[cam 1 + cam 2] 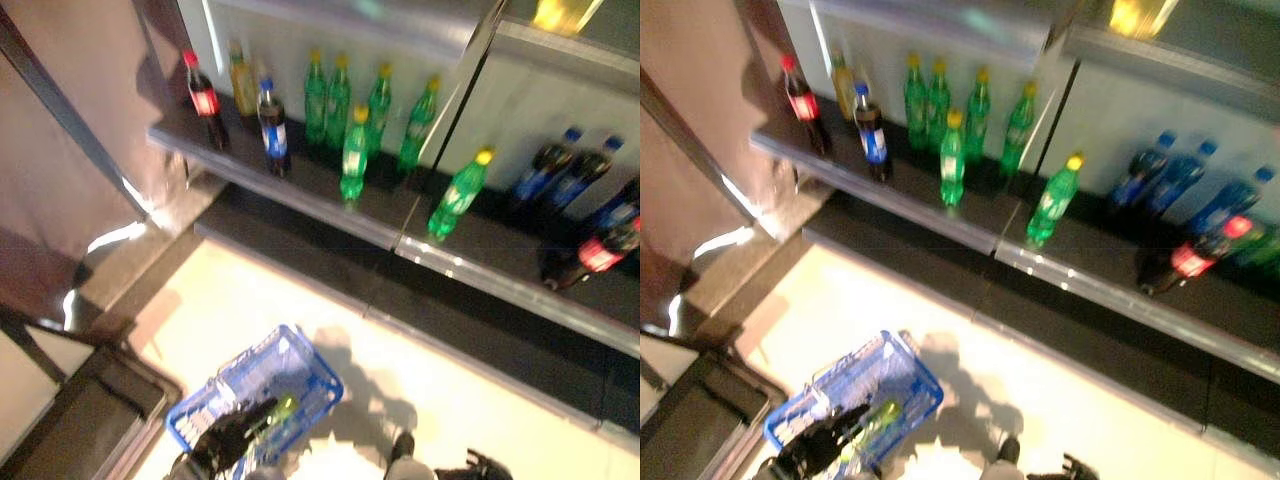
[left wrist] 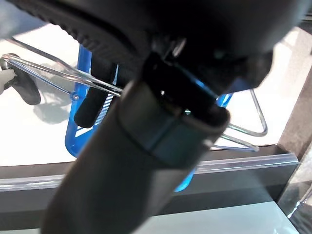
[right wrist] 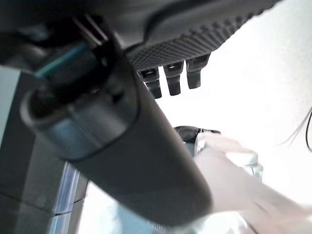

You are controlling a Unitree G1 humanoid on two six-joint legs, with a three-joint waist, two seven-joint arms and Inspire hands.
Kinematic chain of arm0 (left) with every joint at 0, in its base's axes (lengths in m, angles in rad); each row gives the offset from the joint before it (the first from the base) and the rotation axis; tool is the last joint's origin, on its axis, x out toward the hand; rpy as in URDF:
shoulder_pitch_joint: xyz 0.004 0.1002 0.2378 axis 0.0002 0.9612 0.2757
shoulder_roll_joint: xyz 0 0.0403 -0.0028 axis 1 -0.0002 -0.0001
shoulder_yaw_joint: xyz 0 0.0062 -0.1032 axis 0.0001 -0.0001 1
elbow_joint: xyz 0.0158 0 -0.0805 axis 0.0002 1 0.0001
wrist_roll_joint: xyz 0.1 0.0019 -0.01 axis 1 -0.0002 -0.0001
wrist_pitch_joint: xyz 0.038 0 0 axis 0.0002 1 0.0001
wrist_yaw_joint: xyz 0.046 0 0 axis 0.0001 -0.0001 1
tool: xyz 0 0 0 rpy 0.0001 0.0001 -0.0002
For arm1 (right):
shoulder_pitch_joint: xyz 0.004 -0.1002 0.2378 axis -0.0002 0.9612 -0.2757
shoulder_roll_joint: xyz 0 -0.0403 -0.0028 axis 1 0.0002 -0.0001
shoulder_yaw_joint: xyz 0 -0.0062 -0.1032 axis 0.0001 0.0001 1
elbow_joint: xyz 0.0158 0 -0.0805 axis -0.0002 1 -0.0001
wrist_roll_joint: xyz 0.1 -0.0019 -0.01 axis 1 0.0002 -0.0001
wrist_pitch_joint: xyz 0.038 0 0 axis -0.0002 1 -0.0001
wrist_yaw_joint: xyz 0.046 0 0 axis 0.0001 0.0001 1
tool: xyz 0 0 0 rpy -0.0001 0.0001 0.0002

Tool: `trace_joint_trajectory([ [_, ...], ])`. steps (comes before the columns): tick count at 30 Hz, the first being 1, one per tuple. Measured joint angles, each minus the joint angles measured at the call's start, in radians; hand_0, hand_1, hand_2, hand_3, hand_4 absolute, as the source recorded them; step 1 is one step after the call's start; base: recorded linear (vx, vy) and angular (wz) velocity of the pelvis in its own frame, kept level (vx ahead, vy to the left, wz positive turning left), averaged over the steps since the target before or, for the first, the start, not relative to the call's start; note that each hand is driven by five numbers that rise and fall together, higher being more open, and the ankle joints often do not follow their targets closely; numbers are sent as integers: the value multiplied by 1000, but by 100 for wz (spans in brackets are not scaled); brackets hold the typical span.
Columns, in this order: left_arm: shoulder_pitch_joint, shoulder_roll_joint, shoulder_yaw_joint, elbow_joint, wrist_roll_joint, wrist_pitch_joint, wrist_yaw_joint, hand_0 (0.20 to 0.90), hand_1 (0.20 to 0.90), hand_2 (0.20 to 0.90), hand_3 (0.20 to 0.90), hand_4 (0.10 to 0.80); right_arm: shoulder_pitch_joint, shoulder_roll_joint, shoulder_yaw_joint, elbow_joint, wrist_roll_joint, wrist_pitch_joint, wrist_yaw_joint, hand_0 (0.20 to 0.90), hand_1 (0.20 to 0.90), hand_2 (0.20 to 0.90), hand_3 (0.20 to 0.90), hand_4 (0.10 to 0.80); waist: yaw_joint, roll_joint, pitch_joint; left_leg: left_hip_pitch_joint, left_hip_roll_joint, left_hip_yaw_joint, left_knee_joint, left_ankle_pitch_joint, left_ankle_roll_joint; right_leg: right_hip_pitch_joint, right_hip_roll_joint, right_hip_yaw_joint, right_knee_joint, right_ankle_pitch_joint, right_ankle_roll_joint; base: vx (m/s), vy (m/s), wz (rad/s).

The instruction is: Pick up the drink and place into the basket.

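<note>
Nearest to you, the left hand [image 1: 225, 440] sits at the near rim of the blue basket [image 1: 300, 365], its dark fingers curled round the basket's handle; in the left wrist view the thin metal handle wires [image 2: 58, 73] run past the hand's bulk with the blue plastic wall [image 2: 80, 105] behind them. Inside the basket, just beyond the left hand, you can see a green drink bottle [image 1: 283, 405] lying on its side, so one drink is already in the basket. The right hand [image 1: 480, 467] shows only at the frame's edge, well to the right of the basket and apart from it; its own wrist view shows the fingertips [image 3: 174, 84] with nothing between them, and it is open and empty. The basket stands on the pale floor [image 1: 450, 400], with a dark shelf unit to its left. Beyond the basket runs a low dark shelf [image 1: 300, 190] against the wall. On the shelf, farthest left from the basket, stand a red-capped cola bottle [image 1: 204, 98] and a blue-capped dark bottle [image 1: 272, 130]; straight beyond the basket stands a cluster of green bottles with yellow caps [image 1: 340, 100], one [image 1: 353, 152] nearer the shelf edge. Farther right, another green bottle [image 1: 458, 195] leans, then dark blue-capped bottles [image 1: 560, 165] and a red-labelled bottle [image 1: 600, 250].
</note>
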Motion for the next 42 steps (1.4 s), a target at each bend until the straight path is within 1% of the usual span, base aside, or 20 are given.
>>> trace_joint_trajectory([
  [1,-30,0,-1,-12,-15,-3,0,300,300,300,200,100,-34,-10,0,-2,5,-6,1,900,900,900,900,800,0,7,35,-39,9,-1,45,-10,2,-36,0,3,41,-8,-13,-134,1,10],
  [2,-41,1,1,-21,-17,-5,0,300,300,300,200,100,-50,-13,0,-4,8,-11,1,900,900,900,900,800,-1,8,50,-56,15,-3,67,-17,1,-53,-1,6,60,-13,-19,-165,13,-5],
  [3,-64,6,0,-37,-31,-11,0,300,300,300,200,100,-78,-14,1,-10,10,-27,2,900,900,900,900,800,2,5,83,-82,24,-5,110,-30,1,-80,-1,17,93,-23,-23,-163,25,-12],
  [4,-78,12,0,-41,-36,-17,0,300,300,300,200,100,-94,-13,5,-20,16,-38,4,900,900,900,900,800,2,-2,96,-111,29,-5,148,-43,3,-107,-7,29,122,-39,-21,-149,29,-12],
  [7,-112,20,1,-39,-51,-29,1,300,300,300,200,100,-118,-16,6,-22,40,-76,6,900,900,900,900,800,-1,-4,118,-172,37,-28,241,-78,6,-159,-14,51,193,-65,-26,-71,21,-5],
  [9,-114,26,4,-39,-57,-38,1,300,300,300,200,100,-119,-16,8,-28,45,-101,12,900,900,900,900,800,0,-6,121,-205,44,-35,306,-109,15,-191,-28,64,255,-90,-26,0,0,0],
  [11,-111,29,10,-33,-58,-38,3,300,300,300,200,100,-117,-16,11,-40,45,-116,15,900,900,900,900,800,4,-8,123,-212,45,-36,340,-127,18,-207,-36,81,293,-105,-24,0,0,0],
  [12,-109,36,9,-35,-64,-38,3,300,300,300,200,100,-116,-19,27,-57,47,-145,19,900,900,900,900,800,2,-7,123,-226,45,-37,371,-140,23,-222,-48,87,321,-124,-27,0,0,0],
  [13,-109,40,8,-34,-70,-37,3,300,300,300,200,100,-118,-20,40,-76,47,-161,23,900,900,900,900,800,2,-7,123,-237,44,-42,386,-144,22,-232,-52,88,339,-129,-28,24,19,5],
  [16,-110,43,5,-37,-91,-37,4,300,300,300,200,100,-116,-22,73,-153,47,-208,27,900,900,900,900,800,4,-8,123,-262,42,-58,411,-148,23,-251,-59,89,371,-141,-31,26,10,10],
  [22,-80,44,1,-102,-104,-34,34,300,300,300,200,100,-67,-59,132,-605,33,-201,4,900,900,900,900,800,2,-9,122,-283,45,-82,429,-148,22,-262,-62,89,402,-149,-31,13,-10,6],
  [24,-62,46,1,-135,-127,-34,44,300,300,300,200,100,-62,-87,140,-741,-48,-225,-9,900,900,900,900,800,4,-13,120,-297,48,-95,431,-144,17,-271,-59,88,405,-156,-35,18,-30,12],
  [26,-53,48,3,-144,-146,-34,49,300,300,300,200,100,-63,-116,141,-818,-111,-236,-19,900,900,900,900,800,9,-16,118,-302,49,-102,431,-143,16,-272,-59,86,409,-158,-33,17,-29,8],
  [28,-48,51,7,-145,-179,-33,51,300,300,300,200,100,-63,-162,147,-903,-164,-249,-36,900,900,900,900,800,8,-19,118,-308,49,-109,430,-141,14,-272,-56,85,409,-160,-32,9,-22,9],
  [32,-40,56,11,-144,-212,-33,58,300,300,300,200,100,-58,-197,151,-955,-201,-270,-71,900,900,900,900,800,6,-26,118,-309,49,-110,430,-140,13,-271,-55,85,405,-161,-30,0,0,0],
  [33,-39,54,13,-146,-213,-34,59,300,300,300,200,100,-55,-212,151,-986,-216,-260,-89,900,900,900,900,800,6,-29,118,-312,49,-110,430,-138,10,-271,-55,83,404,-161,-30,0,0,0],
  [37,-38,55,24,-142,-231,-37,63,300,300,300,200,100,-61,-278,145,-1082,-274,-270,-164,900,900,900,900,800,5,-35,122,-313,49,-110,429,-138,10,-271,-54,83,399,-161,-30,0,0,0],
  [42,-38,54,43,-132,-241,-37,63,300,300,300,200,100,-100,-311,113,-1119,-298,-277,-229,900,900,900,900,800,4,-39,124,-313,50,-110,428,-138,9,-271,-52,83,398,-161,-29,0,0,0],
])
